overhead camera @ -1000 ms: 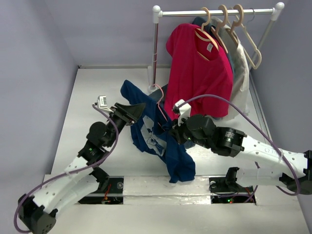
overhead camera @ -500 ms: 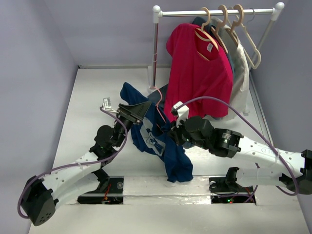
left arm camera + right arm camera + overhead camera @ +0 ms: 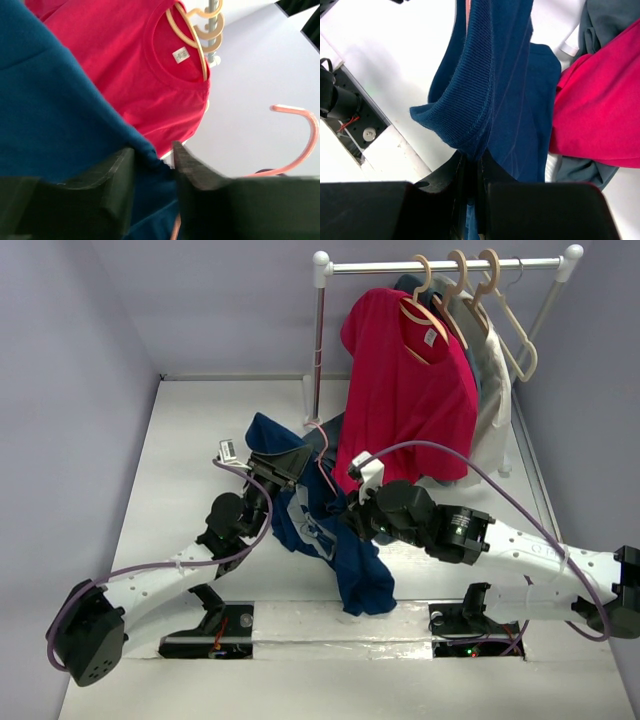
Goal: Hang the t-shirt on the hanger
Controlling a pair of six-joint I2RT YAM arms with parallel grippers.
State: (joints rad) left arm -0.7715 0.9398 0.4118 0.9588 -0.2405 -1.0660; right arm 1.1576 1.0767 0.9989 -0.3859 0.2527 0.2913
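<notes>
The navy t-shirt (image 3: 345,545) is held up in the air in front of the clothes rack (image 3: 440,265), on the side of its left post and lower than the red t-shirt (image 3: 405,390) that hangs from the rack on a beige hanger (image 3: 425,308). The left gripper (image 3: 285,462) pinches one upper fold of the navy cloth; in the left wrist view its two dark fingers (image 3: 117,172) are still closing, with the blue fabric between them. The right gripper (image 3: 352,515), a little further from the rack, is clamped on the ribbed collar of the t-shirt, its jaws almost together on the cloth in the right wrist view. From there the rest of the t-shirt hangs down toward the near edge of the table (image 3: 200,440). The pink hanger (image 3: 322,445) is inside the folds between the two grippers, and its thin hook rises toward the left post of the rack. How deep the hanger sits in the shirt I cannot tell.
</notes>
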